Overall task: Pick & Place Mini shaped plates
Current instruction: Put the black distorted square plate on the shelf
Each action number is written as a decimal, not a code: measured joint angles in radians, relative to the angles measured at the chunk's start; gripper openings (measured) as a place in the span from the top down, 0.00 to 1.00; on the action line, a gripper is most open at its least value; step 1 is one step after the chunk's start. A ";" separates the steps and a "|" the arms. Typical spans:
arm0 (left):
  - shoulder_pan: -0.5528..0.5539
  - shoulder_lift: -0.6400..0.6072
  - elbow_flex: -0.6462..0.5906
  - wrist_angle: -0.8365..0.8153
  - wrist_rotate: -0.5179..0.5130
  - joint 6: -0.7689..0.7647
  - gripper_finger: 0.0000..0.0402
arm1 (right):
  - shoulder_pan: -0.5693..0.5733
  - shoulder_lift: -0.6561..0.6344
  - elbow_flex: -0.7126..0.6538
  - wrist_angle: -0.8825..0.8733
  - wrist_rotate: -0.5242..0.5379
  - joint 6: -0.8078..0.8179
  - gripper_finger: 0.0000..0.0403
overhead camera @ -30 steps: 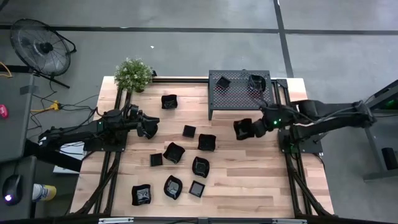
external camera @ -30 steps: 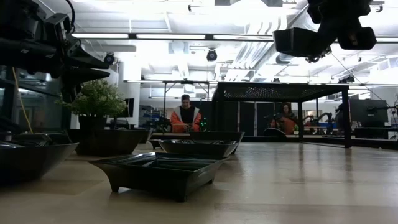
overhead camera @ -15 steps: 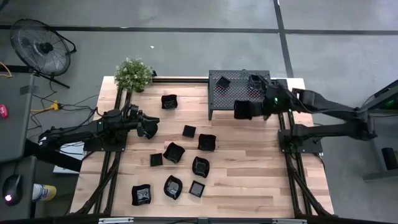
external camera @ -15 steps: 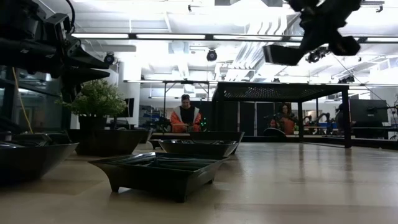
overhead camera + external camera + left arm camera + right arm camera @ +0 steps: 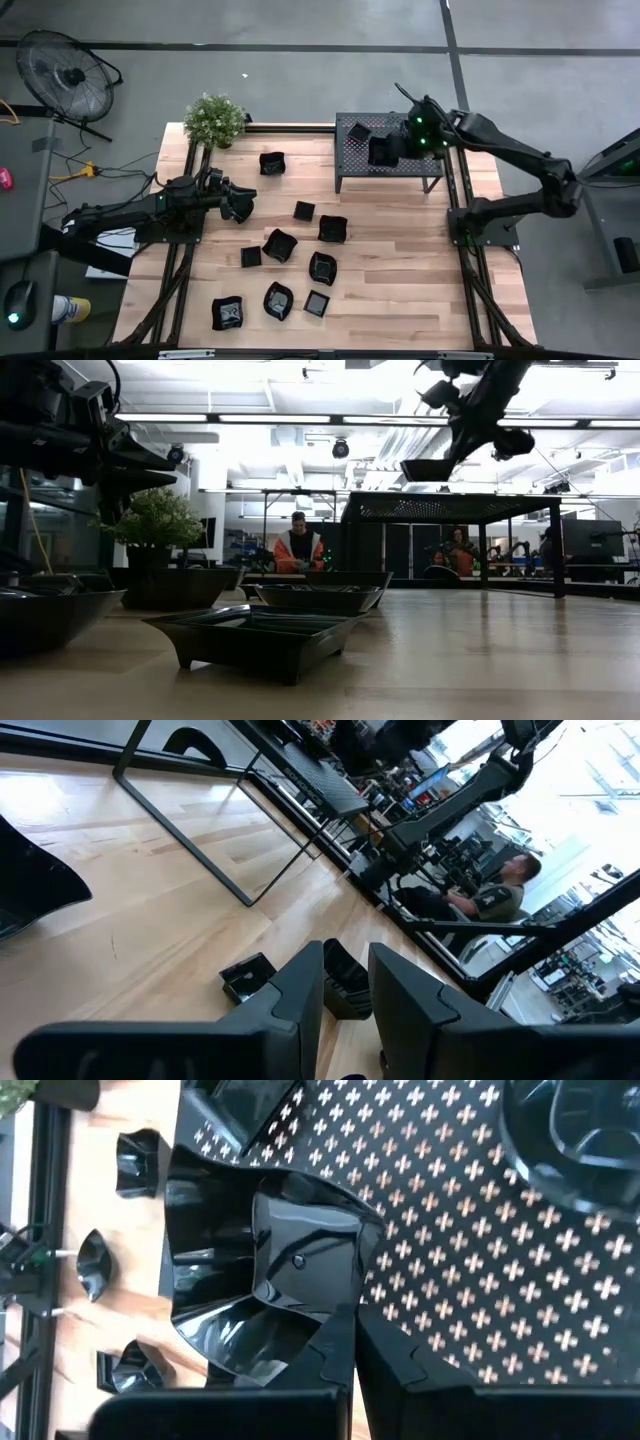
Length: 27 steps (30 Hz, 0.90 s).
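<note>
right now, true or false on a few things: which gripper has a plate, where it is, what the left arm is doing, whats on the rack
1. The right gripper holds a wavy-rimmed plate. True.
2. That plate hangs over the bare wooden table. False: it is over the perforated rack.
3. The left gripper holds a plate. False: it holds nothing, over the table's left side.
4. Two plates already sit on the rack: a small square plate and a round plate. True.
5. The potted plant stands on the rack. False: it stands at the table's far left corner.
</note>
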 joint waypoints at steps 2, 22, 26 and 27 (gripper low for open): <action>0.000 0.000 0.000 0.000 0.000 0.000 0.80 | -0.018 0.016 0.006 -0.001 -0.017 -0.006 1.00; 0.000 0.000 0.000 0.000 0.000 0.000 0.80 | -0.119 0.054 0.006 -0.048 -0.098 -0.125 1.00; 0.000 0.000 0.000 0.000 0.000 0.000 0.80 | -0.125 0.065 0.006 -0.044 -0.123 -0.153 1.00; 0.000 0.000 0.000 0.000 0.000 0.000 0.80 | -0.126 0.067 0.006 -0.044 -0.125 -0.158 1.00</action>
